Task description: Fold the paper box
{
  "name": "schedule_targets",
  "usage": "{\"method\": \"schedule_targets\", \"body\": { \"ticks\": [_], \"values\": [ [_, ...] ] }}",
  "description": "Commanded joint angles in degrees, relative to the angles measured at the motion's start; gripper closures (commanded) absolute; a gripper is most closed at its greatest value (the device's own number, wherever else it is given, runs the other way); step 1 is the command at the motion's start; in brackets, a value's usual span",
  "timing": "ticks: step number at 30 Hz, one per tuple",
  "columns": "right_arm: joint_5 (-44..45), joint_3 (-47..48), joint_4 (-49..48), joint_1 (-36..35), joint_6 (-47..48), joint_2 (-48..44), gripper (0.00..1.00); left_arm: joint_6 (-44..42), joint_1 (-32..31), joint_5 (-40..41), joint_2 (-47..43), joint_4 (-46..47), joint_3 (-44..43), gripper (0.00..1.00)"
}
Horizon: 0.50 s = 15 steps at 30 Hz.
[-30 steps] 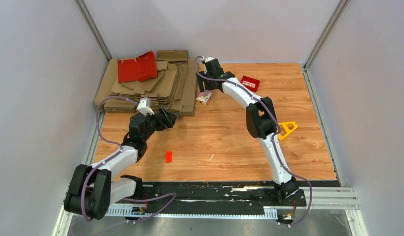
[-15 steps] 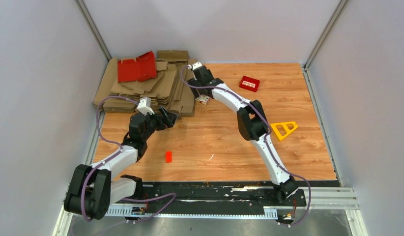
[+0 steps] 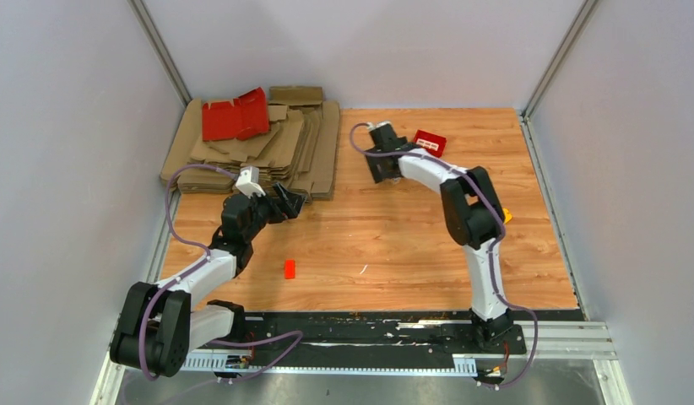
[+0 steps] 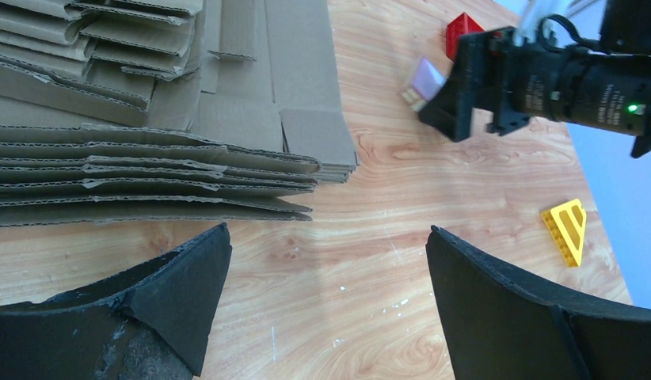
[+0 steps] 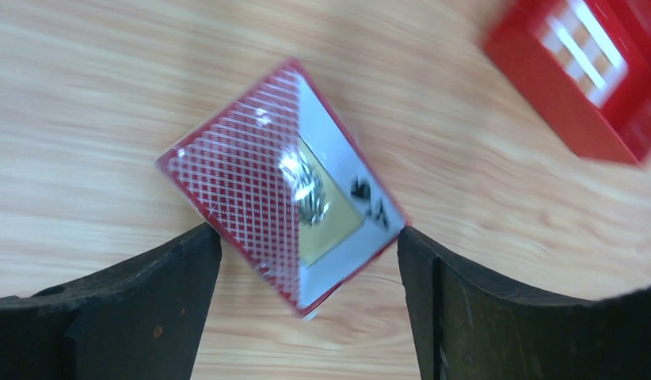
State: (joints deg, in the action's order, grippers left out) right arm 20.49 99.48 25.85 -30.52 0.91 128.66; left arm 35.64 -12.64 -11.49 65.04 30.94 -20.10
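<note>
Paper box (image 3: 235, 118) on cardboard stack (image 3: 268, 152), well apart from both end effectors.

Bare wood lies ahead of the left gripper (image 4: 326, 309); the cardboard stack (image 4: 140, 150) blocks its far left, right arm (image 4: 560, 79) beyond.

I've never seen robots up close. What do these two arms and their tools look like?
Each arm is built of white links joined by chunky black joints, with a purple cable looping along it. The left tool and right tool are black, with two broad, matte, wedge-shaped fingers. A small green light glows on the right wrist.
</note>
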Motion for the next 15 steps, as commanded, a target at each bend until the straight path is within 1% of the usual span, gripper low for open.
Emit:
{"method": "schedule_targets", "body": {
  "ticks": [1, 4, 6, 11, 14, 15],
  "values": [
    [-0.14, -7.12, 1.11, 11.15, -5.49, -7.14, 0.19, -0.39, -0.19, 0.54, -0.99, -0.29, -2.12, 0.0],
    [-4.67, -7.83, 3.67, 16.45, -7.64, -8.53, 0.23, -0.83, -0.19, 0.83, -0.89, -0.81, -2.31, 0.0],
    [-6.65, -8.26, 4.06, 17.48, -8.33, -9.81, 0.24, -1.43, -0.19, 1.36, -0.99, -1.35, -2.44, 0.0],
    [-9.67, -10.14, 3.89, 14.82, -9.27, -15.83, 0.2, -3.09, -0.19, 3.13, -2.21, -4.21, -3.35, 0.0],
    [-11.0, -14.62, 2.11, 11.37, -9.63, -22.25, 0.15, -4.43, -0.19, 5.85, -3.43, -8.92, -6.01, 0.0],
    [-11.54, -16.91, 0.71, 10.28, -10.01, -24.77, 0.12, -4.9, -0.2, 7.14, -3.92, -11.55, -7.71, 0.0]
  ]
}}
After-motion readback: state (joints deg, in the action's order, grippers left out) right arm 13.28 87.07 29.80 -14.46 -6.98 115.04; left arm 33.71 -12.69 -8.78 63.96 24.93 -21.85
